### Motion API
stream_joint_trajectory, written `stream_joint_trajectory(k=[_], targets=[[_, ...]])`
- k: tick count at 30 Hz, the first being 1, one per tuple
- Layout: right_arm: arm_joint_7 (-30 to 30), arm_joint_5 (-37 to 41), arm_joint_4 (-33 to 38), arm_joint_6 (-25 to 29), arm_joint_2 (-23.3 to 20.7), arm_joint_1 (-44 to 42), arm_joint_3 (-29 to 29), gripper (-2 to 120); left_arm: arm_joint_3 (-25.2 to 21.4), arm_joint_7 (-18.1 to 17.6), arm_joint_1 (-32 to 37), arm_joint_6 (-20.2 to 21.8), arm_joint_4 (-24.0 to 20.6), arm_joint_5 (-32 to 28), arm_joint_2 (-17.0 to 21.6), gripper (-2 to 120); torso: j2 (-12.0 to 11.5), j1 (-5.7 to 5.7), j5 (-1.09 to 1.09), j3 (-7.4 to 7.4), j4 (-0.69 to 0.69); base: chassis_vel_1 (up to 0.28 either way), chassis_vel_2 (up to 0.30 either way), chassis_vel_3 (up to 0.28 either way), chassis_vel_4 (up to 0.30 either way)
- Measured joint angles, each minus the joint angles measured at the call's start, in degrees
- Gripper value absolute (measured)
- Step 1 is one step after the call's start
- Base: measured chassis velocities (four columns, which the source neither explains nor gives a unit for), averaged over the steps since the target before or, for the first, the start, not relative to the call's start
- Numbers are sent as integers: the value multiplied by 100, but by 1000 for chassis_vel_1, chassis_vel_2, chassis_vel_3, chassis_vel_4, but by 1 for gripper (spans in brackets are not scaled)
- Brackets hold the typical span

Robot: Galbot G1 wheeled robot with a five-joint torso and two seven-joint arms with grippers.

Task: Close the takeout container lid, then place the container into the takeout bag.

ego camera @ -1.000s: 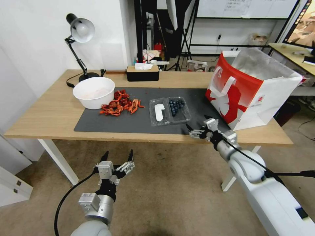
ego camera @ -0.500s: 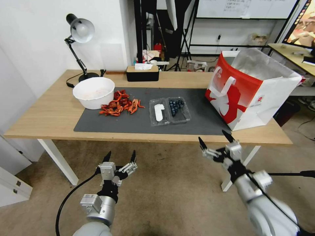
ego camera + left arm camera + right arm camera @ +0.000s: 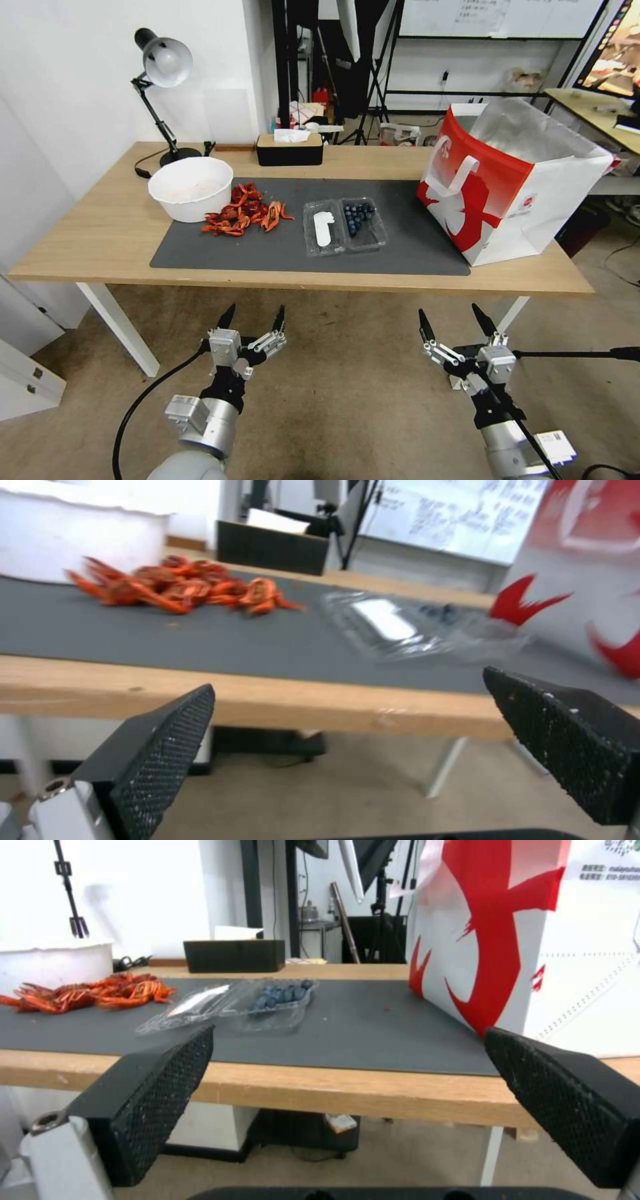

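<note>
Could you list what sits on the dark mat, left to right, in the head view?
Round white bowl → pile of red crayfish shells → stickered clear plastic lid → blueberry-filled clear container half → red-and-white paper takeout bag.

Takeout bag (image 3: 533, 940) cut off by frame edges in both wrist views; bag interior hidden there.

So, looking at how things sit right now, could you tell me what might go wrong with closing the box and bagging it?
1. The takeout container lies fully open and flat; folding the lid over could slide the light box or spill its blueberries.
2. The crayfish shells sit close beside the lid, so the left gripper may nudge them.
3. The takeout bag is tall and stands unsupported; the right gripper could tip it.
</note>
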Motion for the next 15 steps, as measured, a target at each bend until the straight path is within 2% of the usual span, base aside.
stream_joint_trajectory(k=[2, 5, 6, 9, 10, 11, 12, 14, 15], targets=[[-6, 15, -11, 15, -8, 14, 2, 100, 55, 60, -78, 16, 14, -207, 16, 100, 0, 1, -1, 0, 0, 0, 0, 0, 0], [-26, 13, -29, 19, -26, 26, -20, 100, 248, 110, -381, 187, 44, -884, 74, 100, 0, 1, 0, 0, 2, 0, 0, 0, 0], [-26, 13, -29, 19, -26, 26, -20, 100, 248, 110, -381, 187, 44, -884, 74, 100, 0, 1, 0, 0, 2, 0, 0, 0, 0], [-22, -55, 1, 14, -41, 34, -82, 100, 445, -36, -751, 463, 27, -1918, 206, 100, 0, 1, -2, 0, -3, 0, 0, 0, 0], [-18, -74, 6, -15, -86, 80, -132, 100, 458, -87, -822, 523, -8, -2237, 246, 100, 0, 1, -1, 0, -1, 0, 0, 0, 0], [-18, -74, 6, -15, -86, 80, -132, 100, 458, -87, -822, 523, -8, -2237, 246, 100, 0, 1, -1, 0, -1, 0, 0, 0, 0], [-17, -92, 13, -45, -116, 111, -173, 100, 463, -132, -899, 578, -36, -2559, 297, 100, 0, 1, 2, 0, 4, 0, 0, 0, 0], [-15, -185, 58, -60, -92, 62, -201, 100, 515, -296, -1185, 756, -66, -3338, 465, 100, 0, 2, -2, 1, 2, 0, 0, 0, 0], [-15, -185, 58, -60, -92, 62, -201, 100, 515, -296, -1185, 756, -66, -3338, 465, 100, 0, 2, -2, 1, 2, 0, 0, 0, 0]])
